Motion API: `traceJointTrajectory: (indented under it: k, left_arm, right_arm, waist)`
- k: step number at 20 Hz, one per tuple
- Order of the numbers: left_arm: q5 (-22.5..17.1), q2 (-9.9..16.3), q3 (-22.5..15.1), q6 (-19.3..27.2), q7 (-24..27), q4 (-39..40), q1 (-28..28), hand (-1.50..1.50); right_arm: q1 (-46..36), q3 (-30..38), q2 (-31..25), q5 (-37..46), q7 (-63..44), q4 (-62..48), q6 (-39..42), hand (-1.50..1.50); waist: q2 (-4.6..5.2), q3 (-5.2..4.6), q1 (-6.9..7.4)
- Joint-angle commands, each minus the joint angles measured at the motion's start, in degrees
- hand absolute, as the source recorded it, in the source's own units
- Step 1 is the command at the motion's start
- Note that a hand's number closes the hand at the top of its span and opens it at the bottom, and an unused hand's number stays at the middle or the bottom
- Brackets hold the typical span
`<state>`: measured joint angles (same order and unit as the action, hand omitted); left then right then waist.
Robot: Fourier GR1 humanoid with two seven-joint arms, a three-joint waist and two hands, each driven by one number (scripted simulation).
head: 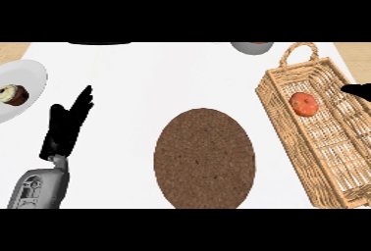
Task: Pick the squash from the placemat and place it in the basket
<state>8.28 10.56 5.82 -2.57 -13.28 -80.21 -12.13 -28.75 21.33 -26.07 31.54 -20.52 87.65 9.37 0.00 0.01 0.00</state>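
One plate (22, 81) sits at your far left, smooth and pale, cut by the frame edge, with a small cupcake-like item (13, 94) on it that is hard to make out. Next comes your left hand (64, 128), black on a grey forearm, its fingers straight and apart, holding nothing, resting over the white desk (145, 78). At centre lies the placemat (204, 158), an oval of coarse brown weave, bare. Two dark or grey shapes at the top edge are cut off and unclear. To the right you see the basket (319, 162), long, woven wicker with a loop handle; the squash (304, 104), round and orange-red, lies inside it. Your right hand (357, 90) shows only as a black tip at the right edge; I cannot tell its state.
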Motion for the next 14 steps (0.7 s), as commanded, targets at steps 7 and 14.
traceJointTrajectory:
  k: [7, 14]
  left_arm:
    - [-0.24, -0.27, 0.79, 0.22, 0.34, 1.96, -0.9, 0.0]
    - [0.31, -0.04, 0.29, 0.12, -1.75, 0.61, -1.51, 0.0]
  right_arm:
    - [4.35, 17.87, -5.51, -11.59, -2.82, 0.97, -0.26, -1.5]
    - [14.92, 31.53, -13.26, -20.94, 8.98, -8.03, 6.93, -1.5]
  waist:
    - [-0.12, 0.0, -1.09]
    - [-0.05, 0.04, -0.83]
